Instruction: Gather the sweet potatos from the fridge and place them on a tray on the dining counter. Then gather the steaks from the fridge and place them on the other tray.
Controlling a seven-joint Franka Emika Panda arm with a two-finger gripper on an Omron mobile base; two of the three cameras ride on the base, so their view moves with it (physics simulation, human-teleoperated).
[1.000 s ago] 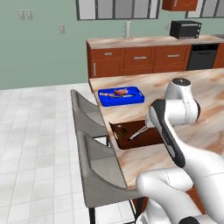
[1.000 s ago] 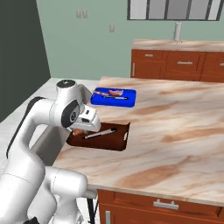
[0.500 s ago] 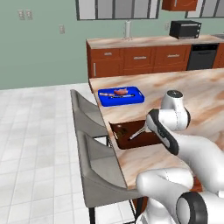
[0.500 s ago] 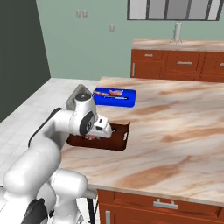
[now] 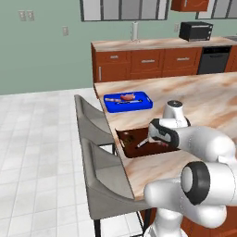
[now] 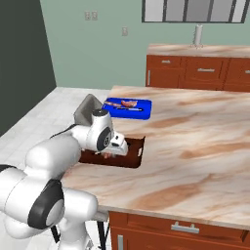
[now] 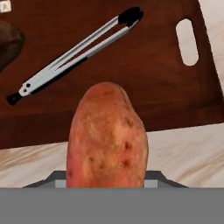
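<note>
Since a second ago the arm has swung down and folded low over the near long edge of the table, bringing the gripper to the dark brown tray. In the hand view a sweet potato stands between the jaws, so the gripper is closed on it at a middling width, just above the table top beside the tray's long rim.

The sweet potato looks firm and dense, a stiff oblong lump with a dull, slightly pitted orange-red skin; it should neither squash nor slide easily. A grip across its thick middle suits it, since the tapered ends would let it pivot.

Inside the tray, smooth dark wood with a low rim and a slot handle at one short end, lie grey metal tongs with black tips, slanted across the floor. A second brownish lump sits at the tray's far corner. Toward the table's far end the glossy blue tray carries something pinkish.
</note>
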